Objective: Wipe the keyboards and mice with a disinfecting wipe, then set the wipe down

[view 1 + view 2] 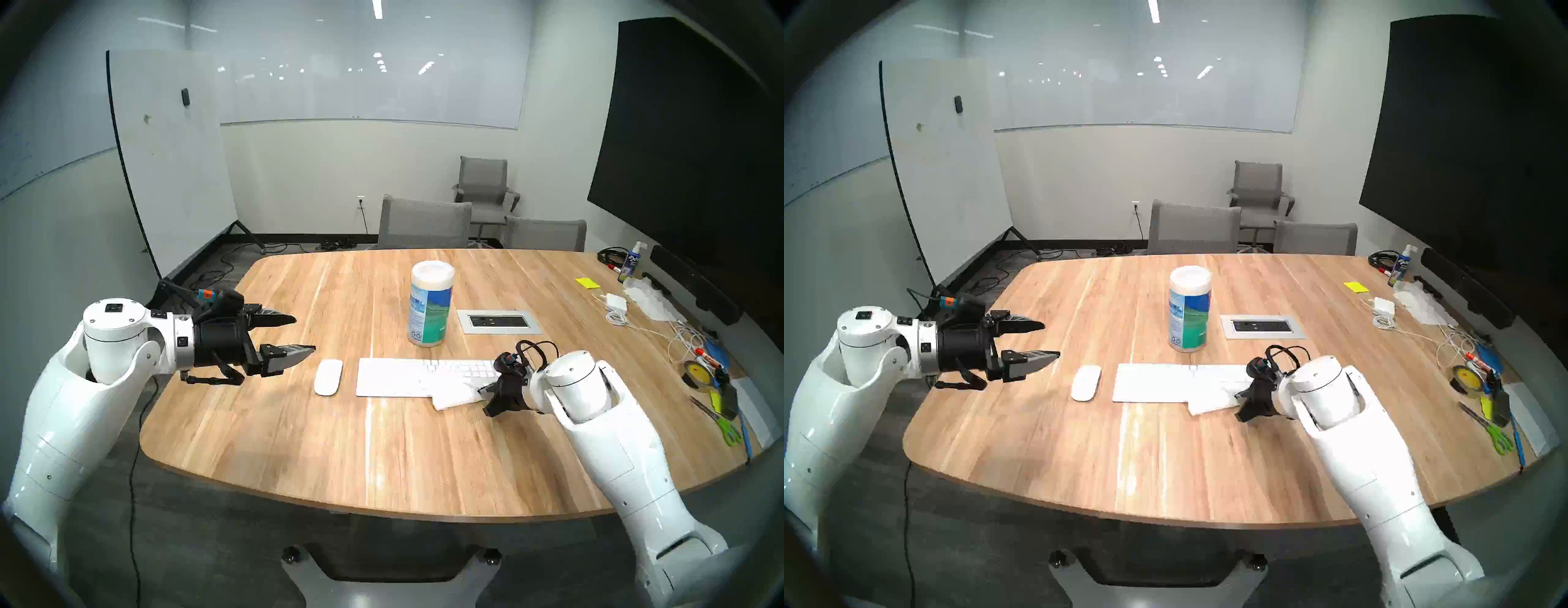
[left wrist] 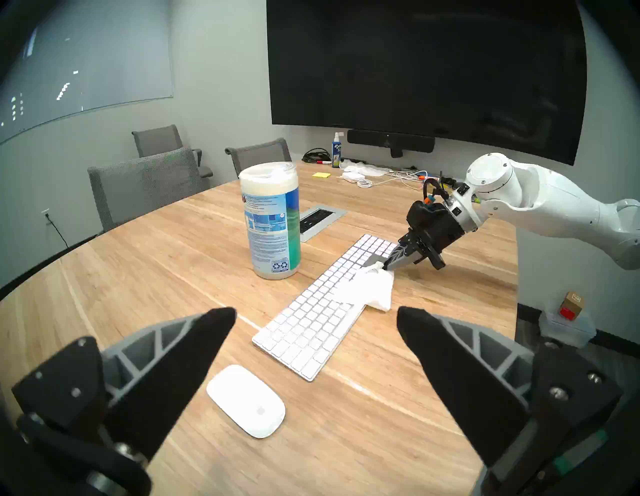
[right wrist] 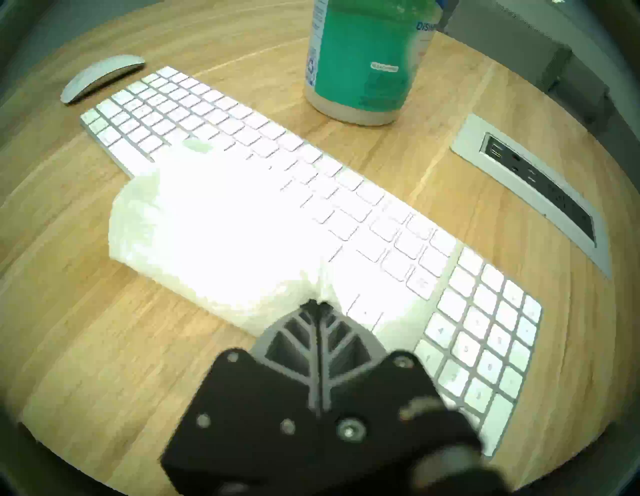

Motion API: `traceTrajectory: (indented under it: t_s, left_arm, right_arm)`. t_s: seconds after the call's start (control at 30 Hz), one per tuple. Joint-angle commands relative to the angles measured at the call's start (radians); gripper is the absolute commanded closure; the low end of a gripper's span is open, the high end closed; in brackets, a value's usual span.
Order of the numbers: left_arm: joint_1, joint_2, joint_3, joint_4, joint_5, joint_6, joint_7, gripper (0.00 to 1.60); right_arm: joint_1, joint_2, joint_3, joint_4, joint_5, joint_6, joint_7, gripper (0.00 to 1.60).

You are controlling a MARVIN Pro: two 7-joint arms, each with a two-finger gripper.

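A slim white keyboard (image 1: 403, 375) (image 1: 1157, 382) (image 2: 311, 322) (image 3: 214, 114) lies on the wooden table, with a small white mouse (image 1: 328, 377) (image 1: 1086, 382) (image 2: 246, 400) (image 3: 100, 78) just to its left. My right gripper (image 1: 481, 389) (image 1: 1239, 395) (image 2: 385, 266) (image 3: 317, 303) is shut on the white wipe (image 1: 454, 392) (image 1: 1210, 399) (image 2: 372, 289) (image 3: 207, 239), which lies spread over the keyboard's front right part and onto the table. My left gripper (image 1: 304, 333) (image 1: 1051, 339) (image 2: 315, 317) hangs open above the table, left of the mouse, holding nothing.
A wipe canister (image 1: 430, 309) (image 2: 272, 221) with a blue-green label stands behind the keyboard. A power socket panel (image 1: 499, 321) is set in the table. Cables, a charger, a spray bottle (image 1: 632, 261), tape and scissors (image 1: 727, 429) crowd the right edge. Chairs stand at the far side.
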Motion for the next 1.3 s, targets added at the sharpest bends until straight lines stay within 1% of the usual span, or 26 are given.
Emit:
traceTrajectory:
  t_s: [0.0, 0.23, 0.6, 0.9, 1.27]
  left_arm:
    - [-0.002, 0.002, -0.008, -0.007, -0.003, -0.001, -0.002, 0.00]
    - [-0.002, 0.002, -0.008, -0.007, -0.003, -0.001, -0.002, 0.00]
    - [-0.002, 0.002, -0.008, -0.007, -0.003, -0.001, -0.002, 0.00]
    - [-0.002, 0.002, -0.008, -0.007, -0.003, -0.001, -0.002, 0.00]
    - [-0.002, 0.002, -0.008, -0.007, -0.003, -0.001, -0.002, 0.00]
  right_arm:
    - [0.038, -0.004, -0.003, -0.011, 0.001, -0.005, 0.007, 1.60]
    - [0.001, -0.009, -0.031, -0.048, -0.008, 0.000, -0.002, 1.60]
    - [-0.013, -0.040, -0.074, -0.075, -0.020, 0.019, -0.023, 1.60]
    - [0.003, -0.077, -0.076, -0.077, -0.017, 0.040, -0.040, 1.60]
    - [0.041, -0.120, -0.078, -0.042, -0.022, 0.052, -0.085, 1.60]
